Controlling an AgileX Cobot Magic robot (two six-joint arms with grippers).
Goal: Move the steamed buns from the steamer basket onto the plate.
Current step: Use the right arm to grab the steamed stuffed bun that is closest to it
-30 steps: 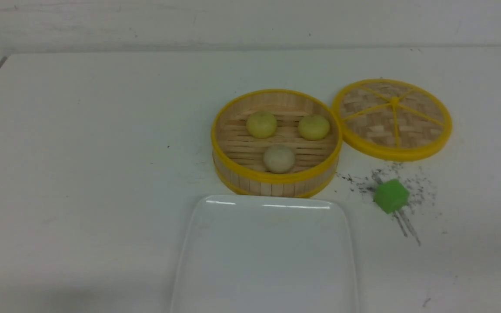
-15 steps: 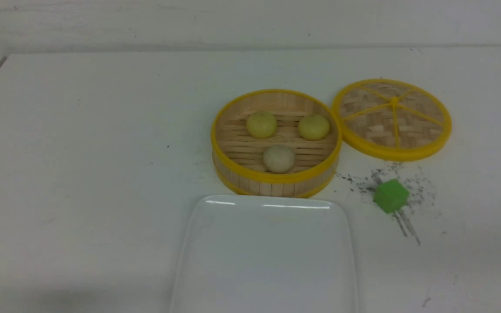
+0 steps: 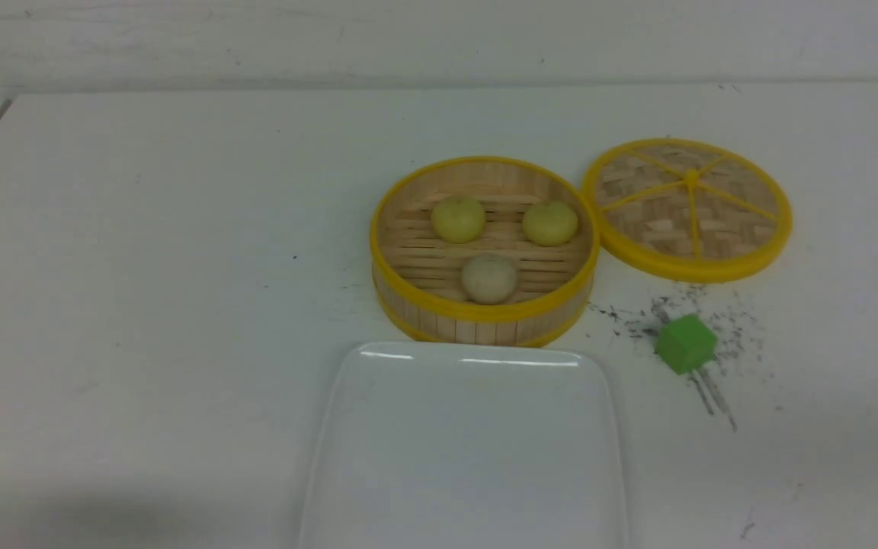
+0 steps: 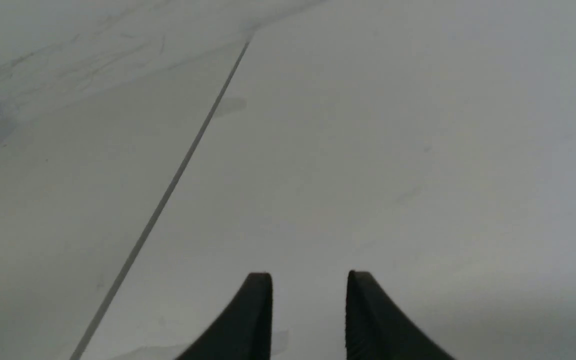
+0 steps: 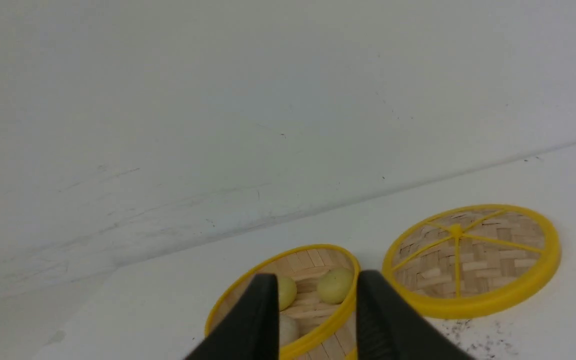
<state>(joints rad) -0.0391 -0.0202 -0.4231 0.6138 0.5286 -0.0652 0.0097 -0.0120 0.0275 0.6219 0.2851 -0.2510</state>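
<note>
The steamer basket (image 3: pixel 485 314) stands at the table's middle, with yellow rims and slatted walls. Inside lie three steamed buns: a pale yellow one at the back left (image 3: pixel 458 219), another at the back right (image 3: pixel 550 223), and an off-white one (image 3: pixel 489 278) at the front. The white plate (image 3: pixel 466 450) lies just in front of the basket with nothing on it. Neither arm shows in the front view. My left gripper (image 4: pixel 309 280) is open over bare table. My right gripper (image 5: pixel 312 281) is open and hangs apart from the basket (image 5: pixel 313 337), whose buns (image 5: pixel 335 285) show between its fingers.
The flat woven lid (image 3: pixel 687 207) with yellow spokes lies right of the basket. A green cube (image 3: pixel 685 344) sits among dark specks at the front right. A dark seam (image 4: pixel 168 190) runs across the table on the left side.
</note>
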